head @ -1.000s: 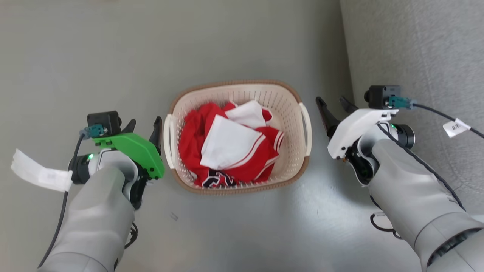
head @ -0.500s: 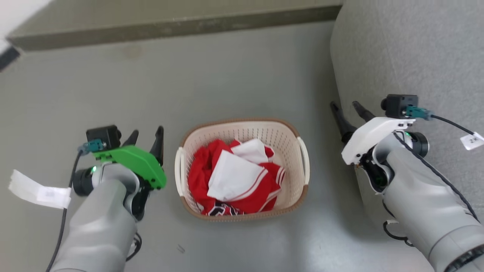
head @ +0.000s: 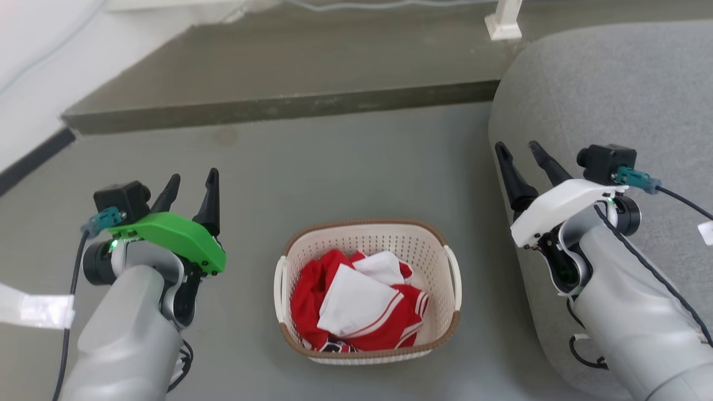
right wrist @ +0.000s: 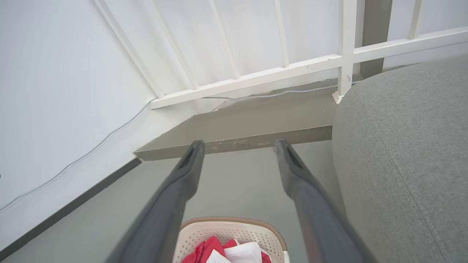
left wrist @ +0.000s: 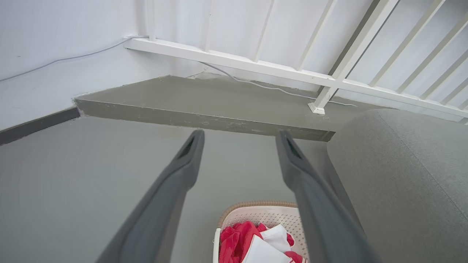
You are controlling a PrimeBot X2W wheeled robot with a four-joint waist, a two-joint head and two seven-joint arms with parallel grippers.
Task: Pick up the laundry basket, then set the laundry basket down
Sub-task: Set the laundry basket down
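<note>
Since a second ago both claws have drawn away from the basket's side handles, and the head camera has tipped up, bringing a raised step (head: 278,106) into sight at the far side. The left claw (head: 193,177) hangs to the left of the laundry basket (head: 365,224), well apart from it. Its two dark fingers are spread wide with nothing between them. The right claw (head: 518,147) is just as wide open and empty, up against the rounded edge of the grey sofa (head: 613,94) on the right. The basket stands upright on the grey floor (head: 334,167), near the robot and between the two arms, with red and white clothes (head: 356,301) heaped inside. A white railing (left wrist: 256,65) runs beyond the step.
</note>
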